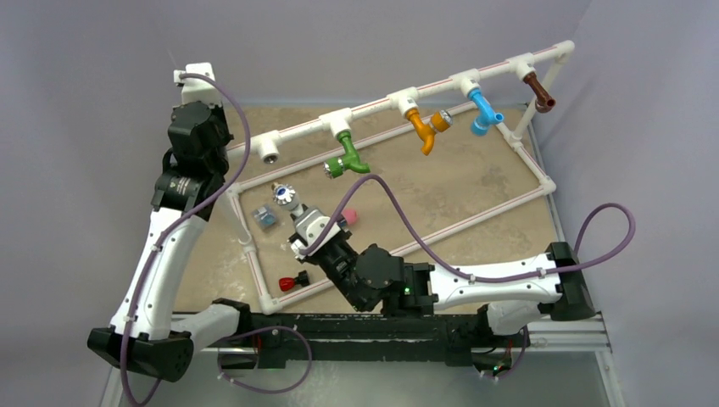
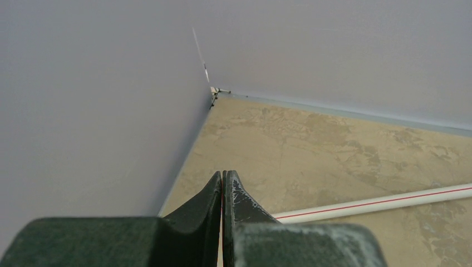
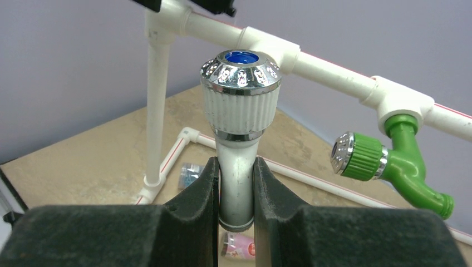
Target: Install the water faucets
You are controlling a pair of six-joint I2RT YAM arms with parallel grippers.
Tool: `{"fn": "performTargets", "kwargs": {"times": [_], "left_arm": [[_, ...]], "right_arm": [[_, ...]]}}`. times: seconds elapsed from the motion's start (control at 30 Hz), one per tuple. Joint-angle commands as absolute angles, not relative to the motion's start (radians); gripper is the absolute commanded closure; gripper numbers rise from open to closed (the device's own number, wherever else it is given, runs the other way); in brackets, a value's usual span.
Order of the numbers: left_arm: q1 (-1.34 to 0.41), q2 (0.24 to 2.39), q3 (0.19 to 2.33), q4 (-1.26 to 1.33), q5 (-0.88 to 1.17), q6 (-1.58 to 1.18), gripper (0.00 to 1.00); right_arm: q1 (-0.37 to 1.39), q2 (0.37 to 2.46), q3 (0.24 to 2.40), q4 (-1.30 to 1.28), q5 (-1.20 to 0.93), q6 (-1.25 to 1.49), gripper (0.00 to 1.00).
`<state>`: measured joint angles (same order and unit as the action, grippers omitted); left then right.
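Observation:
My right gripper [image 1: 307, 240] [image 3: 236, 173] is shut on the stem of the white faucet [image 1: 292, 203] [image 3: 239, 111]. The faucet stands upright, its chrome-rimmed knob with a blue centre on top, above the floor inside the pipe frame. On the raised pipe hang a green faucet [image 1: 346, 158] [image 3: 389, 164], an orange faucet [image 1: 424, 127], a blue faucet [image 1: 483, 110] and a brown faucet [image 1: 538, 91]. A bare T-fitting [image 1: 269, 151] sits left of the green one. My left gripper [image 2: 223, 177] is shut on nothing, pointing at the table's back left corner.
The white pipe frame [image 1: 475, 220] lies around the work area, one pipe [image 2: 389, 201] near my left fingers. Inside it lie a pink-capped cylinder [image 1: 348, 217] [image 3: 239, 245], a small clear blue piece [image 1: 266, 218] [image 3: 190, 173] and a red part [image 1: 292, 281]. Purple walls stand close at the back and sides.

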<state>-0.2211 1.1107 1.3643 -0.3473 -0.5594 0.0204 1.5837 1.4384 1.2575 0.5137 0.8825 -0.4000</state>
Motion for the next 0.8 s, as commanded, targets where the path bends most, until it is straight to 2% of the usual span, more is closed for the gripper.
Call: {"fn": "performTargets", "kwargs": {"times": [0.0, 0.43, 0.77], "left_arm": [[-0.171, 1.108, 1.346, -0.383, -0.485, -0.085, 1.00], [-0.167, 1.072, 1.206, -0.349, -0.421, -0.154, 1.00], [-0.167, 1.065, 1.202, -0.357, -0.428, -0.160, 1.00]], "right_arm": [[1.579, 1.465, 1.336, 0.627, 0.939, -0.482, 1.00], [1.526, 1.580, 1.433, 0.689, 0.980, -0.551, 1.00], [1.517, 1.630, 1.443, 0.806, 1.016, -0.646, 1.00]]}}
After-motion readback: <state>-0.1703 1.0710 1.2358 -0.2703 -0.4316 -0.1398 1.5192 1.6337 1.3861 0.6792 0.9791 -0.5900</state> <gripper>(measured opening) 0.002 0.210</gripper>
